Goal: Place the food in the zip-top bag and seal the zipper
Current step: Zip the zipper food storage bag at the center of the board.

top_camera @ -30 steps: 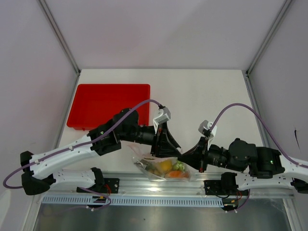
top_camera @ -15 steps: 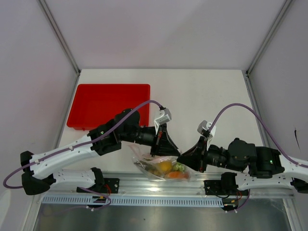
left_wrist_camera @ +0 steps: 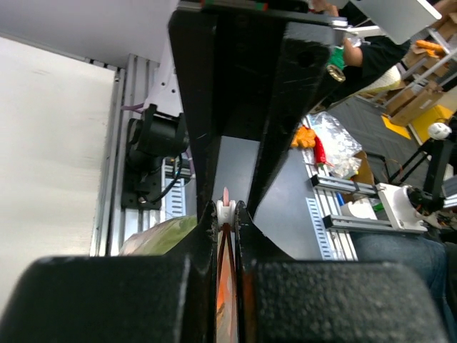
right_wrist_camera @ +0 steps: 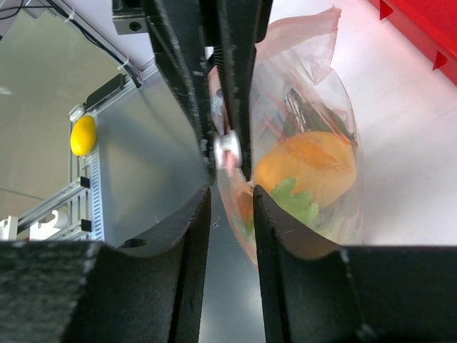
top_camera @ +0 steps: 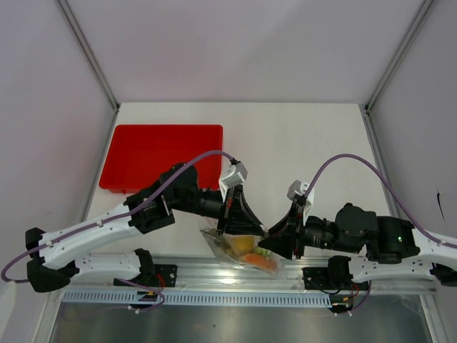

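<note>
Here, the left gripper (left_wrist_camera: 226,211) clamped the pink zipper (left_wrist_camera: 226,196) of the bag (right_wrist_camera: 314,78), food (right_wrist_camera: 307,168) inside, at the table's (top_camera: 300,143) near edge. The right gripper (right_wrist_camera: 230,196) stood just beside it, jaws parted astride the same strip, apparently best placed to slide along its length.

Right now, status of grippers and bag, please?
Left gripper shut on pink-red zipper strip. Right gripper open around edge of clear crinkly plastic bag. Food inside. Flat red tray apart.
</note>
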